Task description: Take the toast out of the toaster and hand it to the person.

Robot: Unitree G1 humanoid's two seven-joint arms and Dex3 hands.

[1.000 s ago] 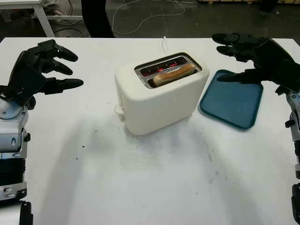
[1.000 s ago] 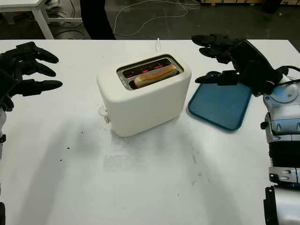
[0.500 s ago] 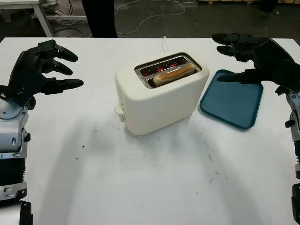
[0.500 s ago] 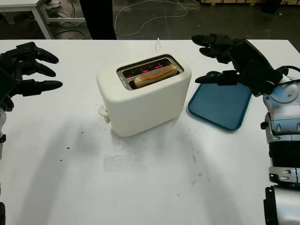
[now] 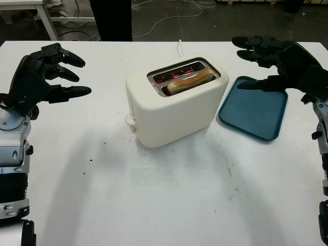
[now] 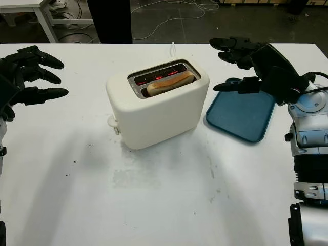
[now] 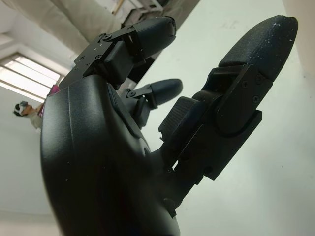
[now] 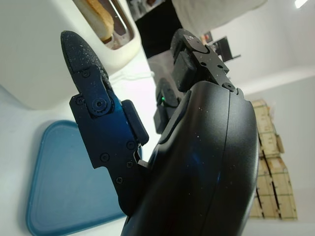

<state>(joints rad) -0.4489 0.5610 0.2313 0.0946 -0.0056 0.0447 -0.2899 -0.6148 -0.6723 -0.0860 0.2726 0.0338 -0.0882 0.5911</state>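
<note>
Lab or workshop — loose cables (image 5: 154, 20) on dark floor, stacked crates (image 8: 268, 147).

Bare table (image 5: 169, 189) surrounds toaster (image 5: 174, 105); tray (image 5: 253, 108) just beside it.

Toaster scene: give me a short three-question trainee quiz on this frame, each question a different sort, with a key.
1. True or false: the toast sits in the toaster slot nearer the robot.
2. Which hand is above the blue tray?
A. left hand
B. right hand
C. a person's hand
3. Fill in: the glow inside the toaster slots is ___.

Key
1. True. The slice sits in the near slot, its top edge showing above the rim.
2. B. The right hand is open above the tray's far edge; the left hand is open above the table, away from the toaster.
3. Red.
</note>
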